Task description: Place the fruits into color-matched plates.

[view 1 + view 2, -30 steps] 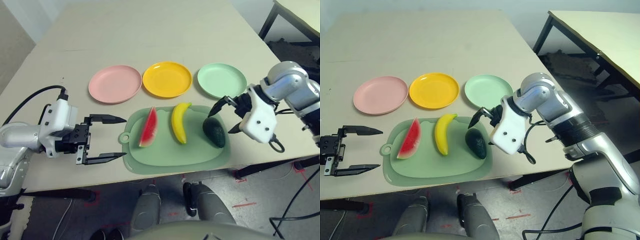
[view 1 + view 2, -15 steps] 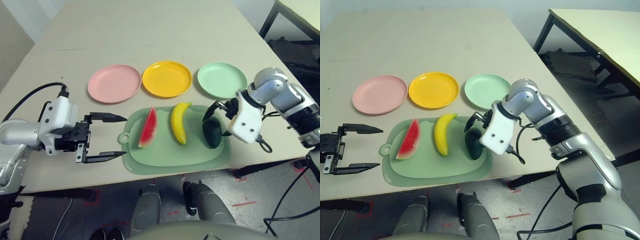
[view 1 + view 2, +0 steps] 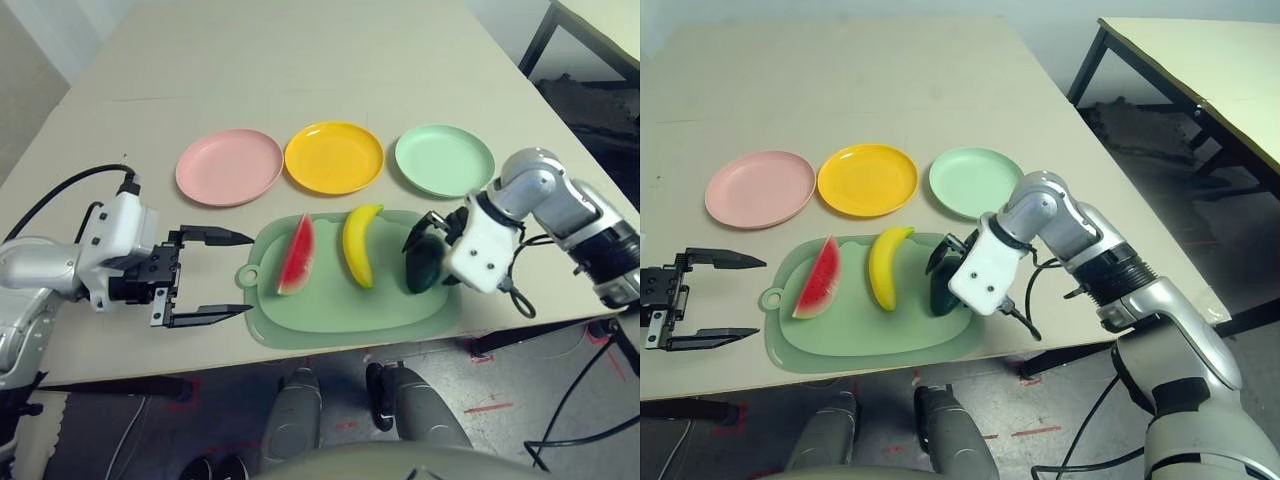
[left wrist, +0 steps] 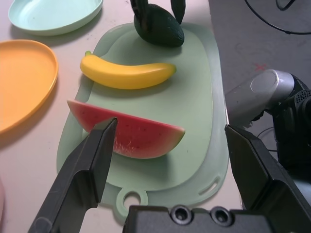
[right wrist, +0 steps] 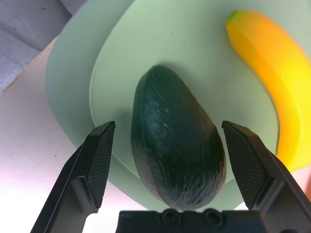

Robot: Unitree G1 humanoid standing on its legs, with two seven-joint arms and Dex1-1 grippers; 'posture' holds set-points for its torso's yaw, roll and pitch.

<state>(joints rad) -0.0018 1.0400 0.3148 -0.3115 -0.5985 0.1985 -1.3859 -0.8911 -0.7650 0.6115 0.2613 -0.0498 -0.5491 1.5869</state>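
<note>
Progress: none of the three fruits is on a plate; all placing work is outstanding. The curved yellow toy banana lies at the middle of the pale green rounded-rectangle cutting mat, between the other two fruits. The red toy watermelon wedge with green rind lies on the side toward the robot's left, near the mat's looped handle. The dark green toy avocado rests on the mat's right-hand portion.

Beyond the mat, the round shallow plastic plates stand bare in a row: pink plate at left, orange-yellow plate in the middle, mint green plate at right.

Right gripper: its two black fingers are spread wide, one on each side of the avocado, with no grip closed on it. Whether either finger touches the skin cannot be told. Left gripper: spread wide and empty, beside the mat's handle end, pointing toward the watermelon.

Assessment: the step in hand appears to be picking up the avocado, for the mint green plate. The next move calls for closing squarely on it; its smooth, rounded body could roll or slip. The watermelon for the pink plate and the banana for the orange-yellow plate remain to be done.
</note>
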